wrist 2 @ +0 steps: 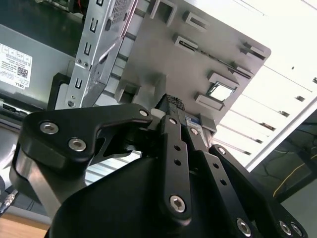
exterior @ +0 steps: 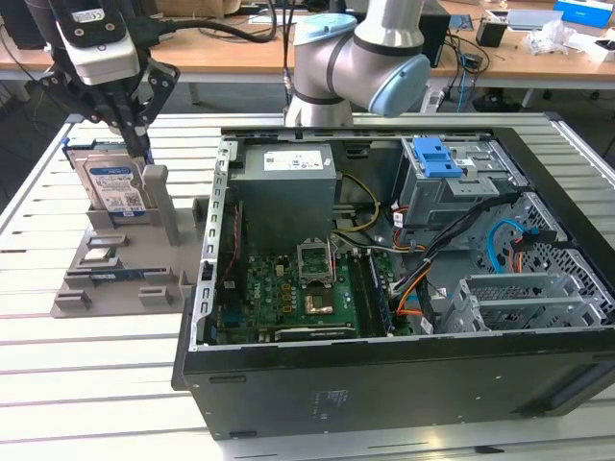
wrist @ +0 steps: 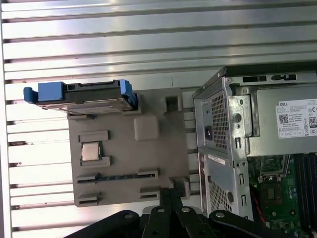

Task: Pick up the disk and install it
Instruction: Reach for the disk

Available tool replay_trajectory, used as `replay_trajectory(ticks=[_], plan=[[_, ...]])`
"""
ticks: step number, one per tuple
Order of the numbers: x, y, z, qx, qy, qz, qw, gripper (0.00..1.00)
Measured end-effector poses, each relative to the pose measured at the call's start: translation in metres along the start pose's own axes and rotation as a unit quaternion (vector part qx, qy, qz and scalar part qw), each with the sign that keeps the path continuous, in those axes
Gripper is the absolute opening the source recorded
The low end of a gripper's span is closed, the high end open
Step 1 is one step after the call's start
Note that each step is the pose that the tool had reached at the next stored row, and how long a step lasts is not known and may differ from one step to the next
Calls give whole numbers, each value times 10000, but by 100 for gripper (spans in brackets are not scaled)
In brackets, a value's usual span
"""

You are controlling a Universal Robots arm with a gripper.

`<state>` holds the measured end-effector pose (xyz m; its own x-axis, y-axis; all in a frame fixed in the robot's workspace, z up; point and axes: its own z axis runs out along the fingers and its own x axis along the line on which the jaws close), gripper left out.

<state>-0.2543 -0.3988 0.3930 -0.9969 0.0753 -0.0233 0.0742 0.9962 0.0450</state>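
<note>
The disk stands on edge in a slot at the far end of a grey holder block, at the exterior view's left; it is silver with a blue-and-white label and a blue carrier. In the first wrist view the disk shows edge-on at the block's far side. My gripper hangs over the block, its tip by the disk's upper corner on the case side. The fingers look shut with nothing between them. In the wrist views the gripper sits above the block, apart from the disk.
An open computer case lies to the block's right, with a grey power supply, a motherboard and a metal drive cage with a blue latch. A processor chip rests on the block. All sits on a slatted metal table.
</note>
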Motion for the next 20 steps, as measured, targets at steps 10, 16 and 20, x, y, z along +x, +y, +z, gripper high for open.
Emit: replay_trajectory(ticks=[10,16,20], plan=[[220,-16,-5,1,0,0,10000,11],[371,-7,-6,7,-1,-1,10000,11],[442,28,-6,13,-1,0,10000,11]])
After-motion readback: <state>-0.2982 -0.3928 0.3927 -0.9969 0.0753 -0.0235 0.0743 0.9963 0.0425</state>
